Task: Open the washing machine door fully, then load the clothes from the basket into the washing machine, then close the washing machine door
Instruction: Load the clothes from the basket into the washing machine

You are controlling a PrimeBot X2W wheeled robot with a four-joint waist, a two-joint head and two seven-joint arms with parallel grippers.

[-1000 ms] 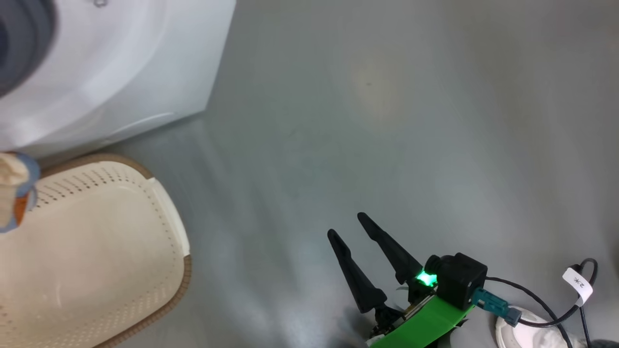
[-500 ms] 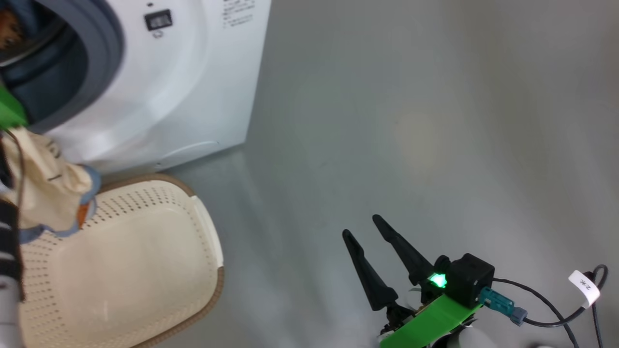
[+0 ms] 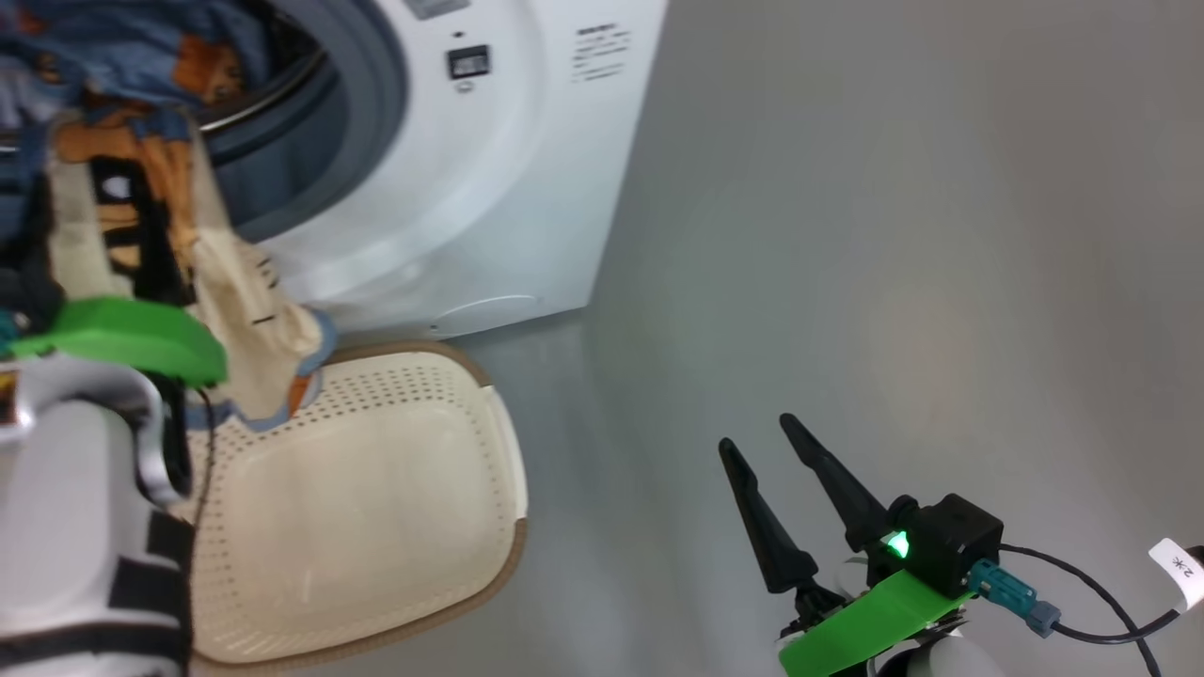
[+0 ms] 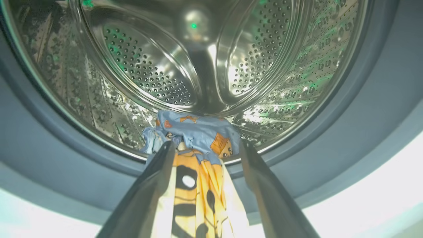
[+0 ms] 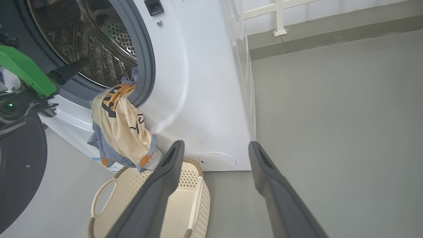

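Smooth grey floor, white railing beyond.

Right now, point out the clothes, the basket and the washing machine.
clothes (image 5: 120, 129): right wrist view, cream part hanging from the opening.
basket (image 3: 357, 527): head view, bare bottom.
washing machine (image 3: 517, 197): head view, white front panel.

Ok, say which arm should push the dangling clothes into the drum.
Left: the left end effector straddles the light-blue bear-printed fabric clothes at the steel drum's mouth; the right end effector hovers open above grey floor.
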